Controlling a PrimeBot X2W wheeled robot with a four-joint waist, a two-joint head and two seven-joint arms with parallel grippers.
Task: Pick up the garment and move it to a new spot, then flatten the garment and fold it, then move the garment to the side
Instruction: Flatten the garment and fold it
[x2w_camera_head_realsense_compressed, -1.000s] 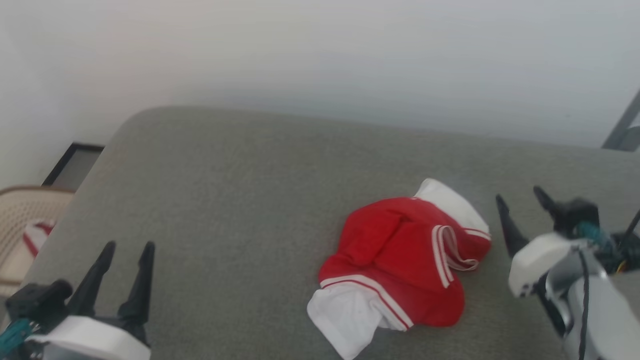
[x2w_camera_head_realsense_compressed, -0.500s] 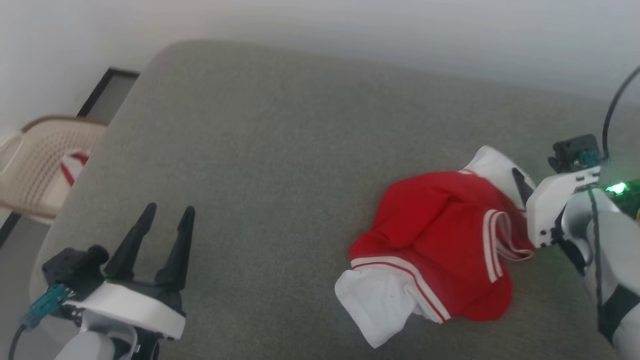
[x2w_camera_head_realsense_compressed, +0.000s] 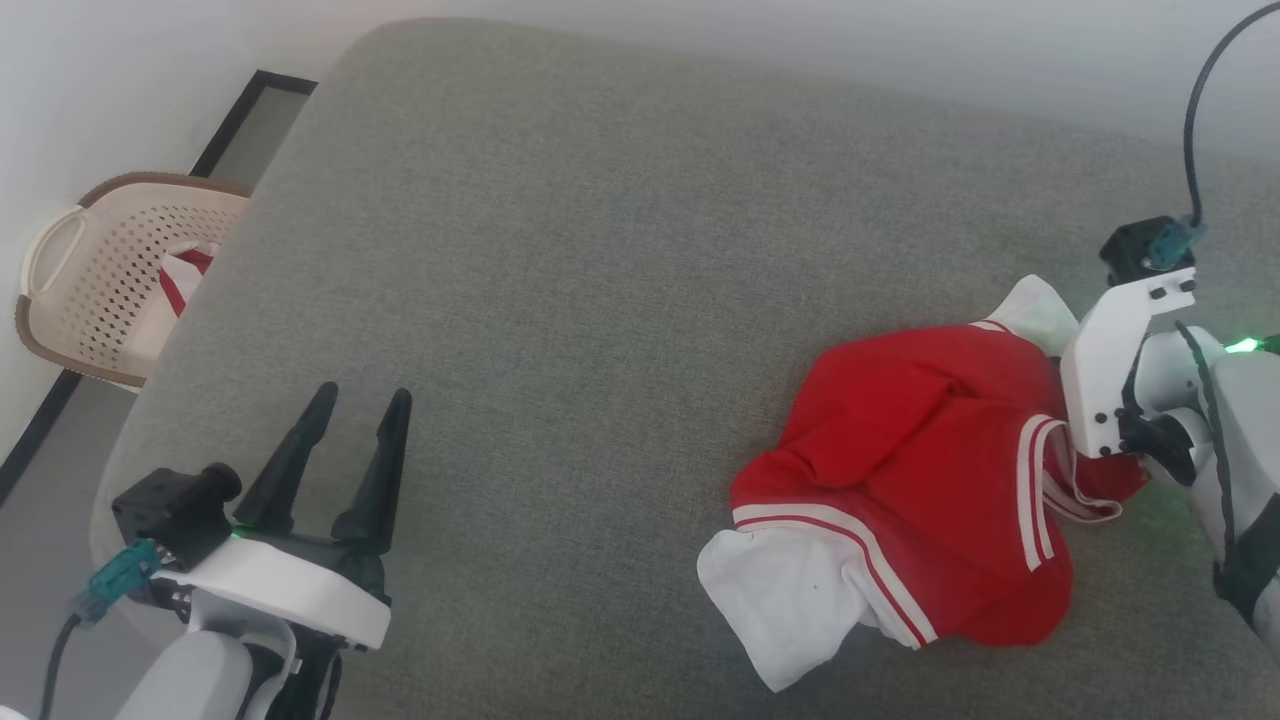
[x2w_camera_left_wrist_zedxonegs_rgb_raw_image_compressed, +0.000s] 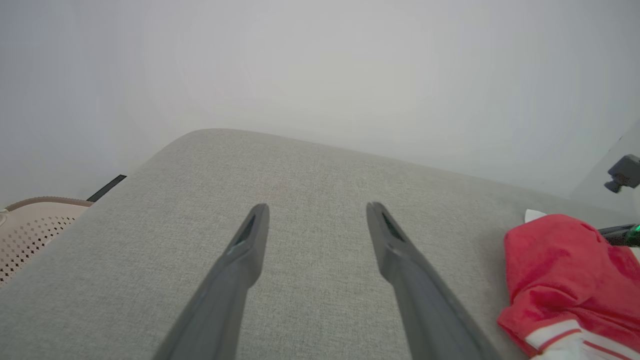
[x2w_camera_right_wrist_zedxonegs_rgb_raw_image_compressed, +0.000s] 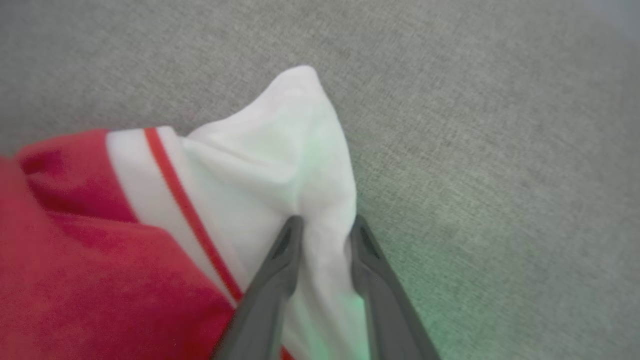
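The garment (x2w_camera_head_realsense_compressed: 920, 450) is a crumpled bright red top with white sleeve panels and striped bands, lying at the right of the grey cushion (x2w_camera_head_realsense_compressed: 560, 300). It also appears at the right edge of the left wrist view (x2w_camera_left_wrist_zedxonegs_rgb_raw_image_compressed: 560, 270). In the right wrist view my right gripper (x2w_camera_right_wrist_zedxonegs_rgb_raw_image_compressed: 325, 222) pinches a fold of the garment's white sleeve (x2w_camera_right_wrist_zedxonegs_rgb_raw_image_compressed: 280, 150) at its far right end. In the head view that arm's white wrist (x2w_camera_head_realsense_compressed: 1125, 350) covers its fingers. My left gripper (x2w_camera_head_realsense_compressed: 362, 395) hovers open over bare cushion at the lower left, far from the garment, fingers (x2w_camera_left_wrist_zedxonegs_rgb_raw_image_compressed: 250, 240) spread wide.
A beige perforated basket (x2w_camera_head_realsense_compressed: 110, 290) stands on the floor off the cushion's left edge, with a small red-and-white striped cloth (x2w_camera_head_realsense_compressed: 180, 280) inside. A pale wall runs behind the cushion. Bare cushion stretches between my left gripper and the garment.
The head camera has tilted down and turned. My right gripper moved in over the garment's white sleeve end and its fingers narrowed onto the fabric. The left gripper stays open.
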